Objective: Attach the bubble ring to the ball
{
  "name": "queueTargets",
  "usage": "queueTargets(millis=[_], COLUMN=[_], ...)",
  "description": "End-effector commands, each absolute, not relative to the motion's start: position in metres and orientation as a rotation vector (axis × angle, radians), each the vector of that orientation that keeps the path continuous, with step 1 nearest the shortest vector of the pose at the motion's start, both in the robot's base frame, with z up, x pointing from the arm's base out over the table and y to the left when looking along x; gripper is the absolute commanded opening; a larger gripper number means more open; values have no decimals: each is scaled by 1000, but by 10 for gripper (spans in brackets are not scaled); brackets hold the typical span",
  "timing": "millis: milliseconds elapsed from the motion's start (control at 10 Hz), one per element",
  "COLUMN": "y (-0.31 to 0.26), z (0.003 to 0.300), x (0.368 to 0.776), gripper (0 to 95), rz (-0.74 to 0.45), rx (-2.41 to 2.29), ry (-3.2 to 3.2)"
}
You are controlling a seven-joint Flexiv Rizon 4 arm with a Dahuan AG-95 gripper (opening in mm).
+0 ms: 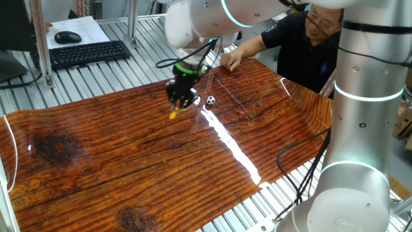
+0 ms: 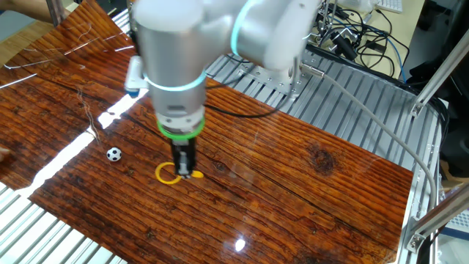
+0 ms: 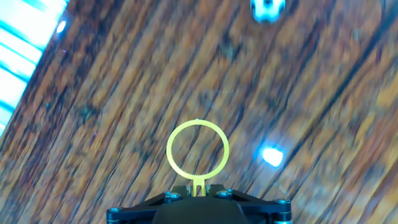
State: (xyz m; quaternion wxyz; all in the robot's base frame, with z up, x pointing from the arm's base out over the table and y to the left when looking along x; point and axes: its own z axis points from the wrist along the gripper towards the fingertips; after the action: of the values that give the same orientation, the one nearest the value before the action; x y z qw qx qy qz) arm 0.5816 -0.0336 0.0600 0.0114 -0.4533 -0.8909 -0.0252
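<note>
The bubble ring (image 3: pixel 198 149) is a thin yellow hoop with a short stem. My gripper (image 3: pixel 198 188) is shut on the stem and holds the hoop out ahead, just above the table. The ring shows under the fingers in the other fixed view (image 2: pixel 168 174) and as a yellow bit below the gripper (image 1: pixel 182 98) in one fixed view (image 1: pixel 174 115). The ball (image 3: pixel 268 9), white with black patches, lies on the table ahead and to the right, apart from the ring. It also shows in one fixed view (image 1: pixel 210 100) and the other fixed view (image 2: pixel 113 154).
A person (image 1: pixel 302 38) sits at the far edge with a hand (image 1: pixel 230 58) on the table. A keyboard (image 1: pixel 80 53) and mouse (image 1: pixel 67 37) lie beyond the far left edge. Thin creases mark the wood-patterned sheet near the ball.
</note>
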Motion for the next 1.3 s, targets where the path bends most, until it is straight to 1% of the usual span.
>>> queueTargets(millis=[100,500,700,1000,1300], y=[-54,-94,-115,-129,-154], z=[64,67,65,65,67], x=[593,605,603,602,601], gripper=[0,0,0,0,0], rz=[-66,-57,-64,-7,-15], rx=[-1361,-1301,-1259,-1214,-1157], ry=[-2810,-2846,-2862,-2905,-2926])
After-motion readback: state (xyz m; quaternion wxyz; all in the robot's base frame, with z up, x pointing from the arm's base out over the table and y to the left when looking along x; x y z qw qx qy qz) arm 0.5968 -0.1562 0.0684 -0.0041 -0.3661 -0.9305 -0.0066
